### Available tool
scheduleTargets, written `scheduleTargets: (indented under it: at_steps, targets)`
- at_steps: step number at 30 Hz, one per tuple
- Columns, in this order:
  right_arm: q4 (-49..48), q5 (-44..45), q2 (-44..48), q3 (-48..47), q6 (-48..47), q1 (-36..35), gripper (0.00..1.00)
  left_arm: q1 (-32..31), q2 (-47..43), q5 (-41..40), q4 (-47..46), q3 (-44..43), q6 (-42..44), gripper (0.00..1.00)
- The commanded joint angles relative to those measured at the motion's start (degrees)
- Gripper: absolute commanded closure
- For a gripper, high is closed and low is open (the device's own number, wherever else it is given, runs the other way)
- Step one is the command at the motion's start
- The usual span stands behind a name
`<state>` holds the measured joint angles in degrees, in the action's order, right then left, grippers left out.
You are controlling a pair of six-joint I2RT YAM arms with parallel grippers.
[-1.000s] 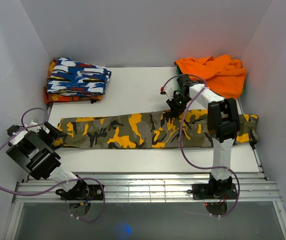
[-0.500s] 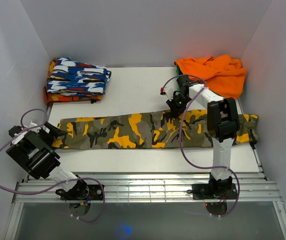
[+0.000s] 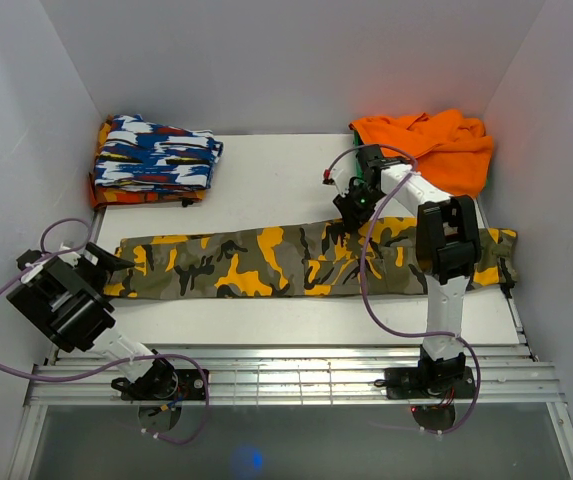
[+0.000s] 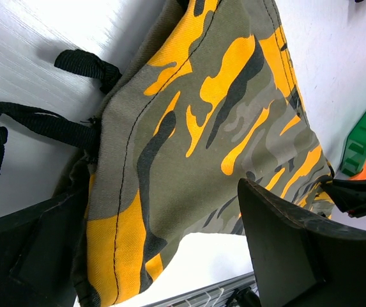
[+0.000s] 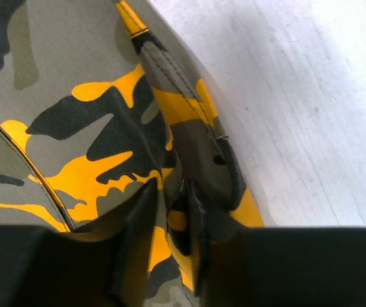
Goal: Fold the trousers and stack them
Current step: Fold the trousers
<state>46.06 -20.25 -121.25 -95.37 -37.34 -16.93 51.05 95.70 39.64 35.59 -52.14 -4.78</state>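
Observation:
The camouflage trousers lie stretched out flat, left to right, across the white table. My left gripper is at their left end. In the left wrist view its jaws stand wide apart over the cloth, holding nothing. My right gripper is at the trousers' far edge, right of the middle. In the right wrist view its fingers are slightly open, with a loose fold of the camouflage cloth between them.
A blue-white-red folded garment lies at the back left. A plain orange cloth is heaped at the back right, over something green. Black drawstrings trail from the trousers' end. White walls close in both sides; a metal rail runs along the near edge.
The left arm has shifted slightly at the trousers' left end. The right gripper has stayed on the cloth's far edge. The trousers have not visibly moved.

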Motion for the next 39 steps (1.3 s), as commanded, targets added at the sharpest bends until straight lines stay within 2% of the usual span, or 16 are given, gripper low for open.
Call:
scheduleTargets:
  at_steps: [1,4,9,13,19,20,22,25,26,39]
  targets:
    - [1.0,-1.6,-0.2,-3.5,0.3,0.8,0.65,0.3,2.7,-12.0,-0.4,1.3,2.2,0.02]
    - [1.4,-3.8,-0.7,-5.5,1.2,0.8,0.48,0.4,2.6,-11.8,-0.4,1.2,2.5,0.02]
    - [3.3,-5.6,-3.0,-9.2,1.4,0.1,0.48,0.4,2.6,-11.5,-0.2,1.2,2.8,0.02]
    - [4.3,-5.1,-4.3,-10.2,0.9,-0.6,0.56,0.4,2.8,-11.6,-0.2,1.2,2.8,0.02]
    - [5.9,-3.7,-6.0,-11.0,-0.4,-0.8,0.48,0.4,2.9,-11.5,-0.1,1.3,2.9,0.02]
    - [6.2,-3.7,-6.1,-11.1,-0.5,-0.9,0.49,0.4,2.9,-11.5,0.0,1.2,2.9,0.02]
    - [6.4,-3.6,-6.2,-11.3,-1.1,-0.9,0.58,0.5,2.9,-11.6,0.0,1.2,2.8,0.02]
    - [5.9,-3.5,-5.8,-11.2,-1.3,-1.0,0.86,0.4,2.9,-11.9,-0.1,1.2,2.8,0.02]
    - [5.7,-3.4,-5.6,-11.2,-1.3,-0.9,0.92,0.4,3.0,-12.0,0.0,1.2,2.8,0.02]
    - [5.5,-1.7,-4.6,-10.9,-1.2,1.3,0.92,0.4,3.6,-14.0,0.4,0.8,2.4,0.02]
